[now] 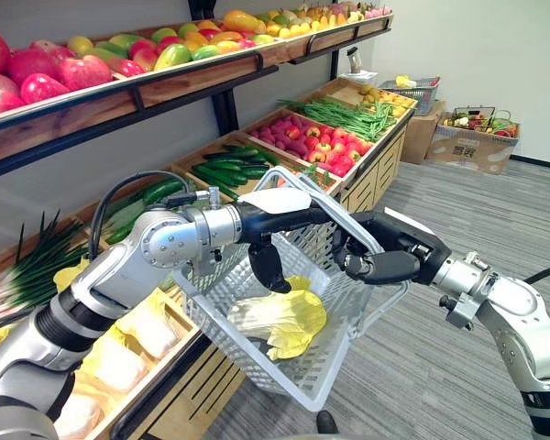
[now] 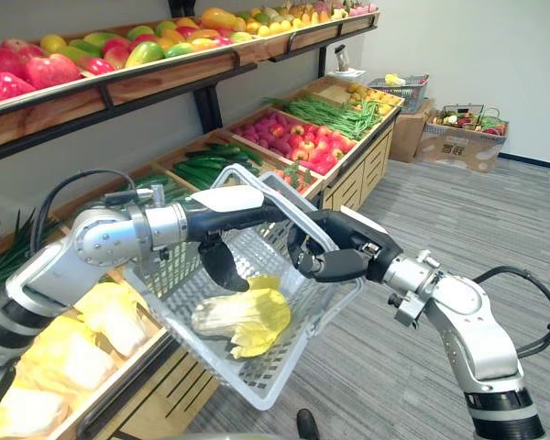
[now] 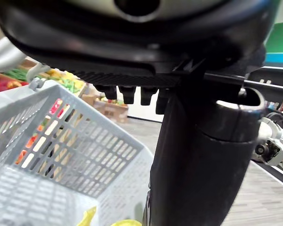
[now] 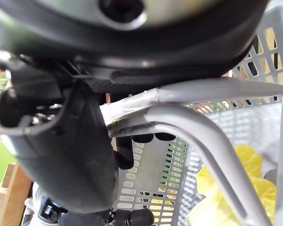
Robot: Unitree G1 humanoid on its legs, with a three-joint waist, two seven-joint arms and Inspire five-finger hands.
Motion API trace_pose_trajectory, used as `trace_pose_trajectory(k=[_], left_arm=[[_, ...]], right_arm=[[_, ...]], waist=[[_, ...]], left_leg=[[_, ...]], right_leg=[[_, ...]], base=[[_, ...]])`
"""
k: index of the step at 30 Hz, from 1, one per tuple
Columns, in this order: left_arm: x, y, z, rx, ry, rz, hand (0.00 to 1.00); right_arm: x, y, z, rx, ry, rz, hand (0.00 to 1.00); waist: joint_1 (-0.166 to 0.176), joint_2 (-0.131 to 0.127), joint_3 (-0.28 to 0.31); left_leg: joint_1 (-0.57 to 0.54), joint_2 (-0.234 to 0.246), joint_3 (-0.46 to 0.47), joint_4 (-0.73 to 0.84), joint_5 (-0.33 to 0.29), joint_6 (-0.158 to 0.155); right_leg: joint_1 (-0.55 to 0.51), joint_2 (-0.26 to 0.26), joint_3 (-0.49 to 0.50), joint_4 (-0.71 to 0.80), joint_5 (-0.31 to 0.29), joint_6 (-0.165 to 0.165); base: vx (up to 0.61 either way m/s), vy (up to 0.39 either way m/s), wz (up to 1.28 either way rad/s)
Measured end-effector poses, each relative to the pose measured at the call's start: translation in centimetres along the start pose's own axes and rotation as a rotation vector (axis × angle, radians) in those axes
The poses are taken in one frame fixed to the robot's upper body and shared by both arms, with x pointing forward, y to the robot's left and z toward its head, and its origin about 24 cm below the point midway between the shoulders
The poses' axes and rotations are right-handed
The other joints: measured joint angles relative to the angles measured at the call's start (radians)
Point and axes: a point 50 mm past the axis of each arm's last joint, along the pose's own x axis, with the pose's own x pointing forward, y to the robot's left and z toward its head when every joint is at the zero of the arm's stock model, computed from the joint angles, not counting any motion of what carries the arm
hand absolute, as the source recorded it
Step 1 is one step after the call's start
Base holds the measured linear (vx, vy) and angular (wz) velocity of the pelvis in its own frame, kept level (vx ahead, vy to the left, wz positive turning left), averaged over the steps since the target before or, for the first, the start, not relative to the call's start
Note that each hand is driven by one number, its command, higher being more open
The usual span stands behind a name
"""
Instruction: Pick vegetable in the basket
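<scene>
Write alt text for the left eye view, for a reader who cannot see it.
The right hand grips the handle of a grey basket holding a yellow-green cabbage; the left hand hangs open above it, beside produce shelves.

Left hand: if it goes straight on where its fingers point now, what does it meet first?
Probably the yellow cabbage in the grey basket, directly below the left hand; depth is uncertain.
</scene>
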Motion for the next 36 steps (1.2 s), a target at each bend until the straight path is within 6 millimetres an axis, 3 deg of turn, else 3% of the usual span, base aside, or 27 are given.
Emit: trace_pose_trajectory(k=[5,7,10,13,16,23,29,32,34,36], left_arm=[[-0.5,0.6,-0.6,-0.069,0.007,0.040,1.00],[-1.7,1.6,-1.4,-0.129,0.015,0.142,1.00],[-5.4,4.9,-2.8,-0.169,0.033,0.437,1.00],[-11.1,7.7,-4.4,-0.150,0.106,0.818,1.00],[-14.1,7.3,-5.5,-0.177,0.148,0.991,1.00],[-17.3,0.9,-9.3,-0.437,0.313,1.153,1.00],[-22.9,-5.7,-11.5,-0.606,0.561,1.652,1.00],[-24.3,-10.5,-11.8,-0.686,0.709,1.860,1.00],[-24.5,-12.8,-12.1,-0.747,0.790,1.915,1.00],[-24.5,-16.7,-12.3,-0.849,0.942,1.957,1.00]], right_arm=[[0.0,-0.2,-0.3,0.011,-0.001,-0.013,0.00],[-0.2,-0.4,-0.6,0.030,-0.004,-0.031,0.00],[-0.9,-1.1,-1.6,0.081,-0.003,-0.104,0.00],[-2.2,-1.0,-2.8,0.105,0.042,-0.148,0.00],[-3.2,-0.7,-3.9,0.091,0.118,-0.170,0.00],[-4.3,-0.8,-4.5,0.088,0.165,-0.198,0.00],[-5.1,-0.7,-6.3,0.169,0.188,-0.255,0.00],[-5.4,-0.2,-8.1,0.253,0.210,-0.301,0.00],[-5.6,-0.1,-8.9,0.286,0.223,-0.326,0.00],[-5.8,0.1,-10.0,0.331,0.243,-0.369,0.00]], waist=[[0.018,-0.002,0.002],[0.021,-0.005,0.004],[0.028,-0.024,0.017],[0.031,-0.032,0.024],[0.031,-0.033,0.035],[0.046,-0.028,0.044],[0.050,-0.031,0.049],[0.058,-0.042,0.057],[0.065,-0.047,0.063],[0.077,-0.049,0.070]], left_leg=[[0.002,0.003,-0.009,-0.008,0.002,-0.004],[0.002,0.001,-0.010,-0.008,0.002,-0.004],[0.002,-0.002,-0.013,-0.007,0.002,-0.004],[0.000,-0.003,-0.017,-0.012,0.005,0.001],[0.001,-0.001,-0.036,-0.014,0.007,0.003],[-0.009,-0.002,-0.069,-0.027,0.015,0.005],[-0.015,-0.010,-0.096,-0.048,0.029,0.016],[-0.028,-0.014,-0.120,-0.048,0.031,0.020],[-0.031,-0.015,-0.127,-0.047,0.032,0.020],[-0.034,-0.014,-0.135,-0.047,0.034,0.016]], right_leg=[[0.002,0.001,-0.010,0.000,0.005,-0.004],[0.003,-0.001,-0.010,0.000,0.004,-0.003],[0.005,-0.006,-0.012,-0.001,-0.001,-0.003],[0.007,-0.005,-0.023,-0.002,-0.006,-0.001],[0.017,-0.009,-0.040,-0.001,-0.009,-0.002],[0.017,-0.018,-0.064,-0.001,-0.007,-0.002],[0.016,-0.028,-0.083,-0.003,-0.010,0.000],[0.016,-0.038,-0.096,-0.005,-0.015,0.006],[0.016,-0.041,-0.099,-0.005,-0.015,0.006],[0.016,-0.042,-0.105,-0.003,-0.013,0.004]], base=[[0.02,0.045,0.06],[-0.02,0.041,0.02],[-0.05,0.033,0.03],[-0.04,0.016,0.06],[-0.01,0.026,0.19],[0.00,0.030,0.13],[-0.03,0.009,0.12],[-0.04,0.000,0.19],[-0.03,0.004,0.12],[-0.02,0.004,0.08]])
